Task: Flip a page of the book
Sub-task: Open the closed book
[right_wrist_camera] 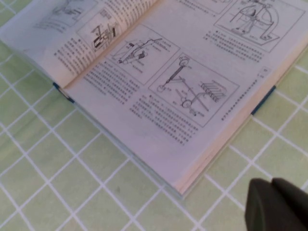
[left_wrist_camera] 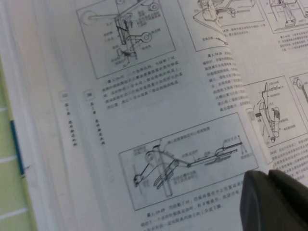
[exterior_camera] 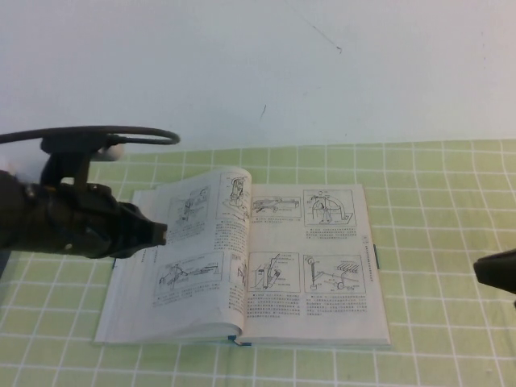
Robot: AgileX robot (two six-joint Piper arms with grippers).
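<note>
White wall [exterior_camera: 322,64] behind; desk [exterior_camera: 435,242] w/ green checked cloth. The book [exterior_camera: 266,266] lies open mid-desk, diagrams, small print unreadable; the page [exterior_camera: 230,210] arches near spine. Left claw [exterior_camera: 157,232] over book's left edge, right claw [exterior_camera: 493,272] far right; both shut, holding nothing.

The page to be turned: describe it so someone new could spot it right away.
On the green checked tablecloth lies an open book. The page is the flat right-hand leaf, unlike the left-hand sheet bulging up beside the spine. The left gripper sits over the left sheet's outer edge; the right gripper is at the table's right edge, off the book.
</note>
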